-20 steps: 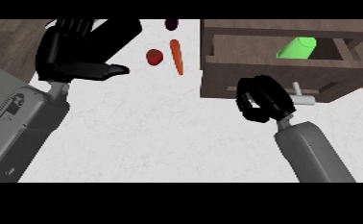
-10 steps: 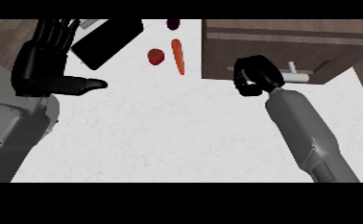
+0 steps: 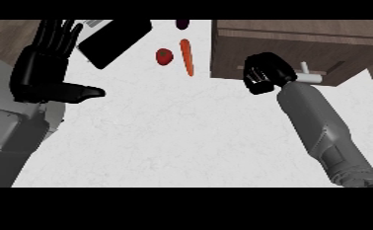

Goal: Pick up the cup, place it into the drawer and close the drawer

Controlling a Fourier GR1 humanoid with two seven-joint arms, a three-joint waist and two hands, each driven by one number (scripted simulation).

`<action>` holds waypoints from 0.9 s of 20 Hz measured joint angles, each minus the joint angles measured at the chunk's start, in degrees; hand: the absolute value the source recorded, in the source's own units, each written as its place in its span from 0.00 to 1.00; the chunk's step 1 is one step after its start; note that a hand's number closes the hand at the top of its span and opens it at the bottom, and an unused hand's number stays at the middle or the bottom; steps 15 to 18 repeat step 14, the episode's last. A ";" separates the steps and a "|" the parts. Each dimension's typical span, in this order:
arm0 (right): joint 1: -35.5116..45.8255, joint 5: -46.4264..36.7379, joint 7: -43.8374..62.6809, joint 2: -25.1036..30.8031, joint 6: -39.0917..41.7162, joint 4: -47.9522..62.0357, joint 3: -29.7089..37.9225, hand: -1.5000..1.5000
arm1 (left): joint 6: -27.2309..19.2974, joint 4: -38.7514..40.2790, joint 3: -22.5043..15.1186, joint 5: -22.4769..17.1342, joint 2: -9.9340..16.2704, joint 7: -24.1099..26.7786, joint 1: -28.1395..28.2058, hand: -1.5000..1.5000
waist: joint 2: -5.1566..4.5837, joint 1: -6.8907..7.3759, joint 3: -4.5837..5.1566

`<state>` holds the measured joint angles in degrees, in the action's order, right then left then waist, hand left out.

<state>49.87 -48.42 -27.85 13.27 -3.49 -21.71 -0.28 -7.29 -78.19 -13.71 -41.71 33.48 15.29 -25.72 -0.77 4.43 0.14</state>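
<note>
Wooden drawer (image 3: 291, 41) closed | right hand (image 3: 266, 72) curled, at its front | cup unseen

The right hand (image 3: 266, 72) is curling, apparently against the closed drawer (image 3: 291, 46), while the left hand (image 3: 45, 71) is resting open.

Hands: we count two, a left hand (image 3: 45, 71) at the left and a right hand (image 3: 267, 72) right of centre.
Drawer units: one wooden drawer (image 3: 291, 44), far right.
Handles: one pale handle (image 3: 309, 75) on its front.
Carrots: one carrot (image 3: 187, 56), far centre.
Red rounded items: one red piece (image 3: 164, 56), one darker piece (image 3: 182, 24) farther off.
Black flat objects: one black slab (image 3: 115, 41), far left.
</note>
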 measured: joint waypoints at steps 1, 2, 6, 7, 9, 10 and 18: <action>0.36 0.21 -0.63 0.17 0.67 0.73 0.22 1.00 | 0.36 0.05 0.00 -0.08 -0.14 0.07 0.17 0.00 | 0.04 0.08 0.01; 0.57 0.39 -1.48 0.34 1.01 1.28 0.42 1.00 | 0.61 0.13 -0.23 0.03 -0.49 0.27 0.36 0.00 | 0.04 0.16 0.01; 1.05 1.41 -3.63 0.72 1.62 2.93 1.60 1.00 | 1.24 0.10 -0.90 0.37 -1.61 0.83 0.80 0.00 | 0.05 0.58 0.09; 1.06 1.75 -4.45 0.88 1.82 3.11 1.93 1.00 | 1.55 0.32 -0.90 0.46 -1.58 1.01 0.94 0.00 | -0.02 0.70 0.08; 1.21 2.30 -5.92 1.21 2.42 3.56 2.45 1.00 | 1.96 0.50 -1.00 0.51 -1.78 1.10 0.90 0.00 | -0.19 0.91 0.01; 1.27 2.54 -6.32 1.26 2.64 3.73 2.68 1.00 | 2.27 0.79 -1.09 0.59 -1.90 1.29 1.02 0.00 | -0.26 0.95 0.00; 1.09 3.19 -8.53 1.62 3.13 4.53 3.39 1.00 | 2.87 0.97 -1.42 0.71 -2.56 1.63 1.17 0.00 | -0.43 1.26 -0.07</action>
